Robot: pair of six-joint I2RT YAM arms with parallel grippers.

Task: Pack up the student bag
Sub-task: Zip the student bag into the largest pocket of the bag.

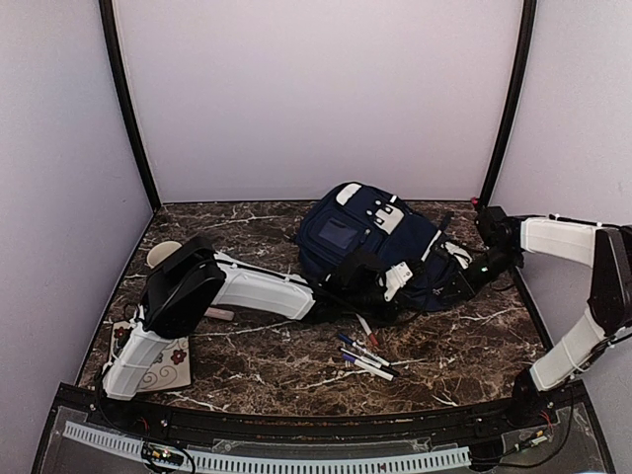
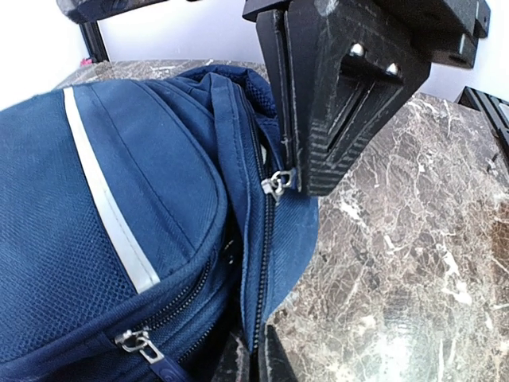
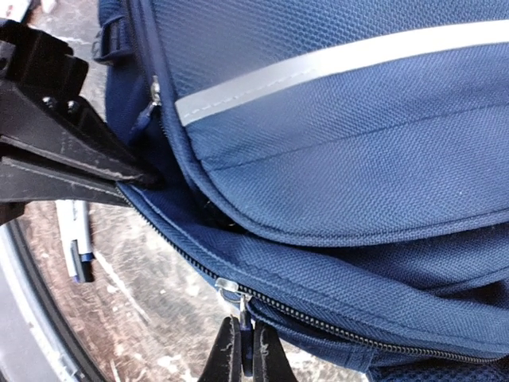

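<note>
Centre of top view: student bag (image 1: pixel 346 232) lies on marble table (image 1: pixel 257 355); L gripper (image 2: pixel 254 362) pinches its zip edge, R gripper (image 3: pixel 242 350) pinches zip pull (image 3: pixel 241 314).

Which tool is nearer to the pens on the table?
Left. The left tool grips the student bag just behind the pens; the right tool holds its zipper pull farther right.

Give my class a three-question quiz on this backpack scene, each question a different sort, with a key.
1. True or false: the pens lie inside the student bag.
2. The right gripper pinches: A a pen, B a zipper pull, C a strap.
3. Short answer: is the left gripper open or shut?
Key: 1 false, they lie on the table; 2 B; 3 shut, on the bag's edge.
</note>
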